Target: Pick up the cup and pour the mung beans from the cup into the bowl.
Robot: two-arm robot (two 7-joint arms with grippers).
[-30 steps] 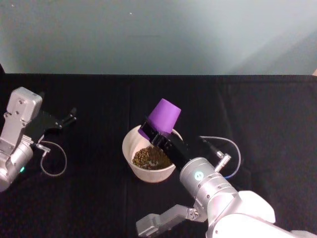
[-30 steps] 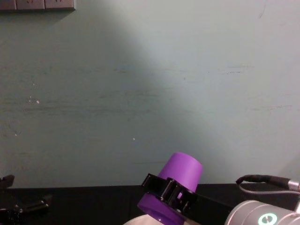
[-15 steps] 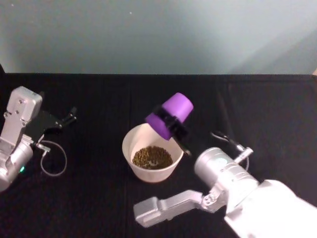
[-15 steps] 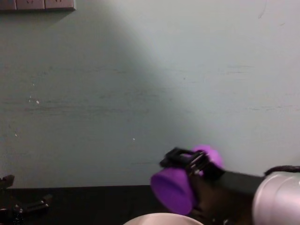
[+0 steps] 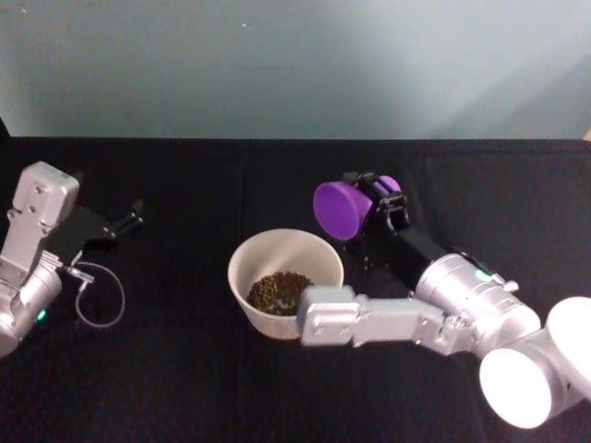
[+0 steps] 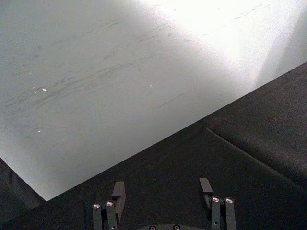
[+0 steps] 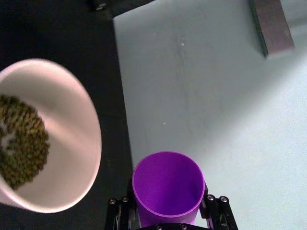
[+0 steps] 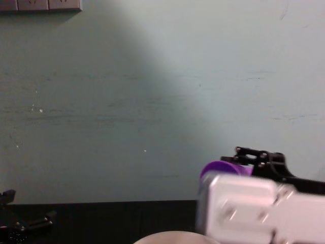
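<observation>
— So, what is on the table, by count?

— One cup (image 5: 343,209), one bowl (image 5: 285,281), one heap of mung beans (image 5: 275,292) and two grippers. The black cloth (image 5: 185,369) covers the table, and a pale green wall (image 5: 295,65) stands behind it.

— Where is the cup?

— Clamped between the jaws of the right gripper (image 5: 380,201), off the table and lying about on its side. Its mouth faces the bowl's side. In the right wrist view the cup (image 7: 168,188) sits between the two black fingers (image 7: 118,211), and its inside shows plain purple with no beans.

— And the beans?

— All in the bowl, a dull brown patch on its floor. The bowl stands on the cloth below and to the left of the right gripper's jaws, near them but not touching. In the right wrist view the bowl (image 7: 62,158) lies just beside the cup's mouth.

— What differs from half a second ago?

— The cup was tipped over the bowl's far rim then, mouth down. Now it has swung out to the right, clear of the rim and levelled. The right arm's silver links (image 5: 369,318) have swept across, so one now overlaps the bowl's near right side in the head view. The bean heap looks the same.

— Anything in the way?

— In the chest view a large grey link (image 8: 244,208) hides most of the cup (image 8: 223,168).

— The left gripper?

— The left gripper (image 5: 129,219) is parked well to the left, jaws wide apart with nothing between them.
</observation>
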